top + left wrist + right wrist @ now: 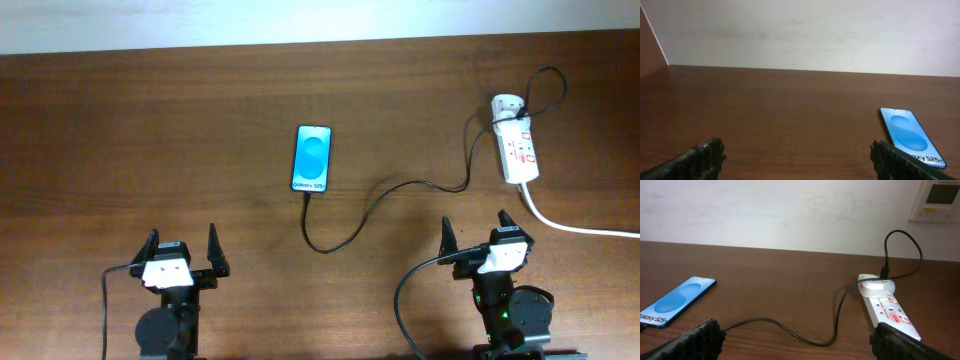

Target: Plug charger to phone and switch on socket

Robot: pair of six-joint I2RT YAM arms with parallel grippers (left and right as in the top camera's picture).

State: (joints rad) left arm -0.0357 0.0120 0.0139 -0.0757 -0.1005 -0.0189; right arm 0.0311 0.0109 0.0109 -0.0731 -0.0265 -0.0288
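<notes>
The phone (312, 158) lies flat mid-table with its blue screen up; it also shows in the left wrist view (910, 135) and the right wrist view (677, 300). The charger's black cable (345, 235) runs from the phone's near edge, where its tip meets the phone, in a loop to the white adapter (505, 105), which sits in the far end of the socket (520, 155). The right wrist view shows the cable (805, 337), the adapter (877, 286) and the socket (890, 314). My left gripper (182, 238) (797, 155) and right gripper (477, 225) (797, 335) are open and empty near the front edge.
The socket's thick white cord (580, 228) runs off the right edge of the table. A pale wall stands behind the table, with a white wall control panel (939, 200) at the upper right.
</notes>
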